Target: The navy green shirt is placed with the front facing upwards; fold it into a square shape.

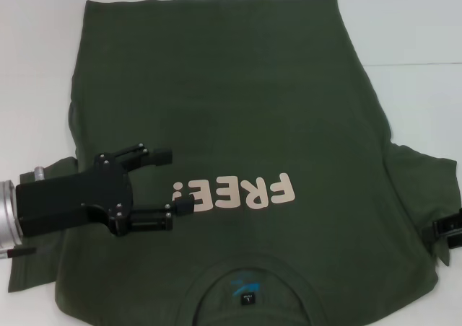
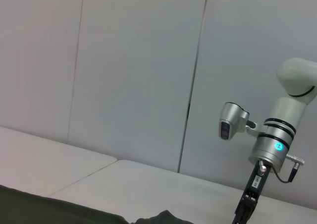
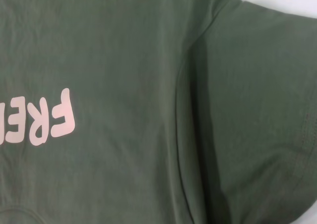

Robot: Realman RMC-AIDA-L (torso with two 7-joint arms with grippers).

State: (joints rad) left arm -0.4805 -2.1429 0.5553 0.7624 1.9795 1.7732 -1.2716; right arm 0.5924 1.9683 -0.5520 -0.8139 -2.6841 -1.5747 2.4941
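Hovering over the chest of the navy green shirt (image 1: 238,124), my left gripper (image 1: 173,182) has its two black fingers spread wide with nothing between them. One fingertip (image 1: 184,205) lies right at the edge of the pale "FREE!" lettering (image 1: 234,194), which runs on just beyond my tips; the other fingertip (image 1: 163,154) sits apart from it over plain green cloth. Neither tip presses the fabric. The shirt lies flat, front up, on the white table (image 1: 419,37), collar and blue neck label (image 1: 244,288) nearest my body, hem stretching far ahead of my hand. My right gripper (image 1: 449,234) shows only as a dark piece at the shirt's right sleeve (image 3: 257,110); its opening I cannot make out.
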